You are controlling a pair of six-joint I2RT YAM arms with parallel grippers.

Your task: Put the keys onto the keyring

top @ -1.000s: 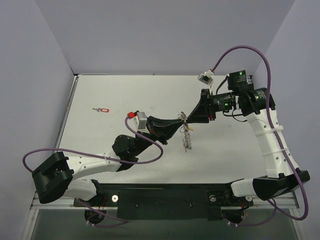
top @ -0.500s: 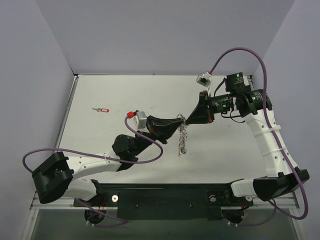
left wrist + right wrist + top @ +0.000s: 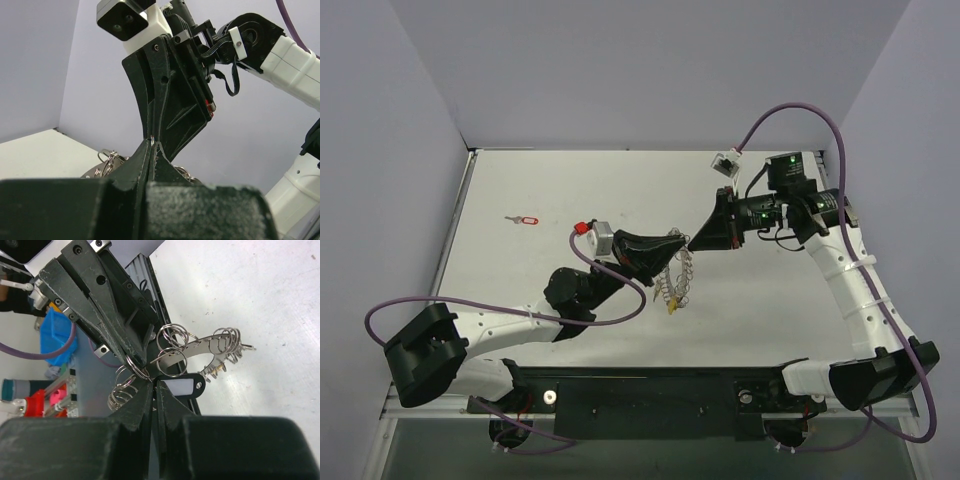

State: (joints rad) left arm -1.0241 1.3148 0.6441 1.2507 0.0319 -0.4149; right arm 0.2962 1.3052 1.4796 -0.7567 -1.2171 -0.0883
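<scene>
We see the two arms meeting tip to tip above the middle of the worktop (image 3: pixel 500 262). The left end effector (image 3: pixel 672 243) reaches in from 8 o'clock and the right end effector (image 3: pixel 693 243) from 3 o'clock.

The left end effector is fully closed and pinches the keyring (image 3: pixel 673 278) at its top. The keyring hangs below the tips as a loose silver bunch, clear of the arms. It trails toward 6 o'clock and ends in a small yellow piece (image 3: pixel 670 308).

The right end effector is also closed, finger against finger. In its wrist view the tips meet right at the edge of the ring loops, just beside the left tips. We cannot tell whether any wire is caught between them.

In that same view, several small split rings sit strung along a flat silver band. A dark key tag (image 3: pixel 184 387) with a white label hangs just under them.

One key with a red head (image 3: pixel 523 219) lies alone on the worktop at 10 o'clock, well apart from both arms.
</scene>
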